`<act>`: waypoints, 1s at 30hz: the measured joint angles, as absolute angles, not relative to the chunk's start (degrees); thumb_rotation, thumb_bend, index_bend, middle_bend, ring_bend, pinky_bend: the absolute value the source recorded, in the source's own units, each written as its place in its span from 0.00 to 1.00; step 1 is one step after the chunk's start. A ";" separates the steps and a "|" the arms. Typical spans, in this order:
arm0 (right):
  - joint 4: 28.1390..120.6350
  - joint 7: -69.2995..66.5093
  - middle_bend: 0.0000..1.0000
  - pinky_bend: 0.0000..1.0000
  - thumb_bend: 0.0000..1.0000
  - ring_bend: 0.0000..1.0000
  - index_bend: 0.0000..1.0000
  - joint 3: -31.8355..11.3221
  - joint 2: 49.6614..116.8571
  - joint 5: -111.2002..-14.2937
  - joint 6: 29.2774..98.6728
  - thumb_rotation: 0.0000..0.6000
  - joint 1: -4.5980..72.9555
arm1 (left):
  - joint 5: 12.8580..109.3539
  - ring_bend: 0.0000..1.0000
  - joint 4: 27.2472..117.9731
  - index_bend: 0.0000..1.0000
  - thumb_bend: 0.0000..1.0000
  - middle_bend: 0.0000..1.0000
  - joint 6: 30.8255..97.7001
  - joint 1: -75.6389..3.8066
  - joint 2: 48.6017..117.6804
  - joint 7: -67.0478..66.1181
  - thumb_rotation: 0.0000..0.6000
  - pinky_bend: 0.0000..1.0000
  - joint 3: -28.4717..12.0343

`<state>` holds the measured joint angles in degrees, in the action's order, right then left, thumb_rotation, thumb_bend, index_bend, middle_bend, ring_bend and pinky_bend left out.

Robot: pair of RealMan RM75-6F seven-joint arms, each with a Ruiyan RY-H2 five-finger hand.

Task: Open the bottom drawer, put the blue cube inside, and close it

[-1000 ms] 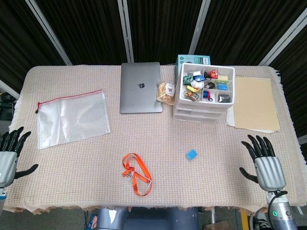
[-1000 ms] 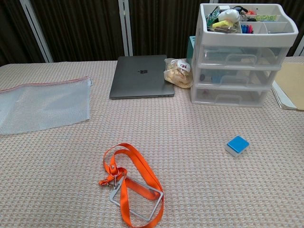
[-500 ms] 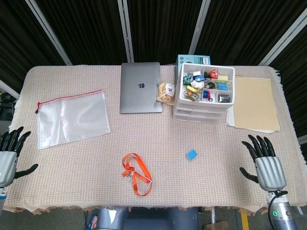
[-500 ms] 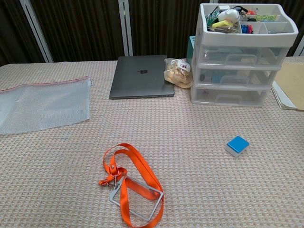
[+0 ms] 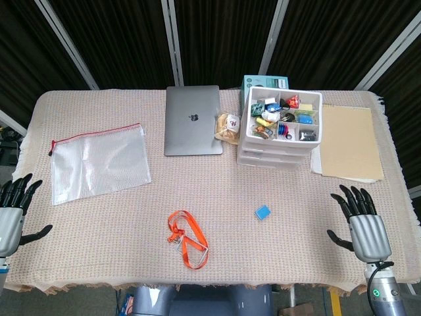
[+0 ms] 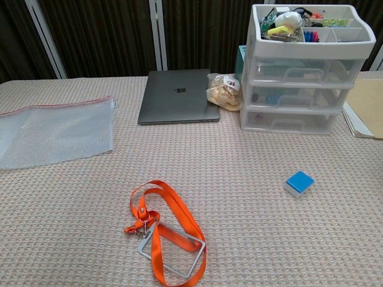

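A small blue cube [image 5: 262, 212] [image 6: 299, 182] lies on the woven cloth in front of a white drawer unit [image 5: 281, 131] [image 6: 305, 72]. Its bottom drawer [image 6: 289, 121] is pushed in, as are the two above it. The unit's top tray holds several small colourful items. My right hand [image 5: 360, 224] hovers at the table's near right edge, fingers spread, holding nothing, well right of the cube. My left hand [image 5: 12, 214] sits at the near left edge, fingers apart and empty. Neither hand shows in the chest view.
A closed grey laptop [image 5: 192, 120] and a bag of snacks [image 5: 228, 128] lie left of the drawers. A clear zip pouch [image 5: 99, 162] is at the left, an orange lanyard [image 5: 187, 238] at the near centre, a tan folder [image 5: 348, 141] at the right.
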<state>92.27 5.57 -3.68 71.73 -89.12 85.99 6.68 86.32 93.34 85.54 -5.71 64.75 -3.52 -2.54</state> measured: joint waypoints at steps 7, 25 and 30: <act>99.81 -0.50 0.61 0.59 0.16 0.63 0.19 -5.39 71.20 -83.13 82.74 1.00 7.24 | 86.36 0.00 93.33 0.10 0.17 0.00 86.05 -5.47 64.71 -2.88 1.00 0.00 -2.59; 114.32 -6.00 0.74 0.65 0.31 0.74 0.19 -19.63 73.86 -42.69 62.79 1.00 20.36 | 87.02 0.00 92.79 0.08 0.17 0.00 86.81 -5.47 64.93 -0.65 1.00 0.00 -2.90; 112.70 -6.20 0.74 0.65 0.31 0.74 0.19 -23.17 78.00 -31.17 59.36 1.00 26.23 | 86.86 0.00 92.67 0.08 0.17 0.00 86.62 -5.53 64.95 -0.27 1.00 0.00 -2.95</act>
